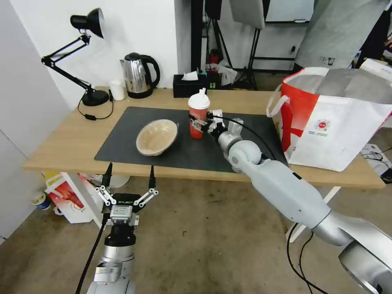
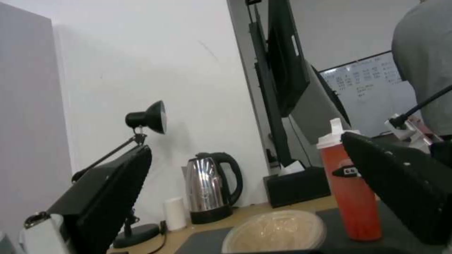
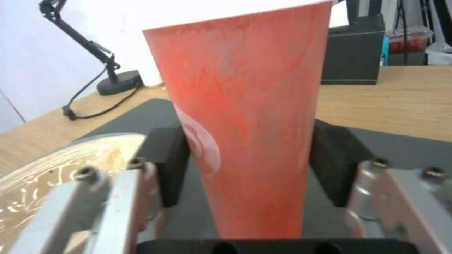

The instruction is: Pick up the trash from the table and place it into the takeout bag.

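right gripper [image 1: 199, 121] closing in on the red drink cup [image 1: 198, 117], mid-frame on the dark mat [image 1: 122, 141].

i've got my pads either side of the cup's lower body, and from my right wrist view they're still closing on its sides, so i wouldn't call it gripped yet, and it's standing on the mat, upright, not yet lifted. the tan paper bowl [image 1: 157, 136] sits just to the cup's left in the frame. the takeout bag [image 1: 335, 118] stands open at the right edge of the table [image 1: 69, 143]. my left gripper [image 1: 128, 183] hangs spread wide and empty, lower left, below the table edge. i judge this the grasp step; next calls for a straight lift, then a carry rightward, clearing the bag's rim.
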`<state>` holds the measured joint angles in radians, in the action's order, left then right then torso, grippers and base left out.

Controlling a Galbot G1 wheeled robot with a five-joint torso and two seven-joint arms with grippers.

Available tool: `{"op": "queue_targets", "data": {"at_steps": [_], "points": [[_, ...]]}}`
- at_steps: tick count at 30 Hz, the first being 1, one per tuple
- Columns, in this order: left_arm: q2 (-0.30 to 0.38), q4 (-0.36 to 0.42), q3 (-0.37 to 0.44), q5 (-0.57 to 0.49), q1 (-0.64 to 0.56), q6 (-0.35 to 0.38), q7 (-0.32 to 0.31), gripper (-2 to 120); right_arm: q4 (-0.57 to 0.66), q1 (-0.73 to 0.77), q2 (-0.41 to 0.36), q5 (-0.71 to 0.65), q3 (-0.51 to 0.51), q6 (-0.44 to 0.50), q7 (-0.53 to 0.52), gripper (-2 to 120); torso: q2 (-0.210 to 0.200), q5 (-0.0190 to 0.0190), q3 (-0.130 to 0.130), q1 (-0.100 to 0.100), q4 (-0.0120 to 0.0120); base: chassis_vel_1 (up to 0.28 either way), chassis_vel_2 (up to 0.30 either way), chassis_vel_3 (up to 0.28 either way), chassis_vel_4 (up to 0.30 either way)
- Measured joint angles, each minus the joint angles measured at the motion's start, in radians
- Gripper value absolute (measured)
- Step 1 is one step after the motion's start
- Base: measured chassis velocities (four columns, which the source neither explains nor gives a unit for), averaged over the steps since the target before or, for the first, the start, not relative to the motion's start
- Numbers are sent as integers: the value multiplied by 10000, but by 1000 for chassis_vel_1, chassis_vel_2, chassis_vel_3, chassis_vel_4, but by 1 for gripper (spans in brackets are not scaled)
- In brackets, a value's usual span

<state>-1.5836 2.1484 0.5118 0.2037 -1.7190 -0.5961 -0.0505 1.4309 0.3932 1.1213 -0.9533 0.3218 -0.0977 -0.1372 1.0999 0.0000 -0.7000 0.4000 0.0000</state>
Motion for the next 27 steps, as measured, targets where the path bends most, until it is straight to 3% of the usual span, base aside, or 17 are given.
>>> {"op": "queue_targets", "data": {"at_steps": [7,20,27], "points": [[33,21,38,-26,37,0,-11,100,404,88,-241,-68,-41,-122,-28,33,0,1,0,-1,0,0,0,0,0],[81,9,88,-62,194,-1,-26,100,1404,262,-1160,-336,-207,-302,-275,8,0,2,0,-1,1,0,0,0,0],[164,-50,124,-132,282,16,-39,100,3019,607,-2939,-719,-504,-420,-361,5,0,2,0,-1,1,0,0,0,0]]}}
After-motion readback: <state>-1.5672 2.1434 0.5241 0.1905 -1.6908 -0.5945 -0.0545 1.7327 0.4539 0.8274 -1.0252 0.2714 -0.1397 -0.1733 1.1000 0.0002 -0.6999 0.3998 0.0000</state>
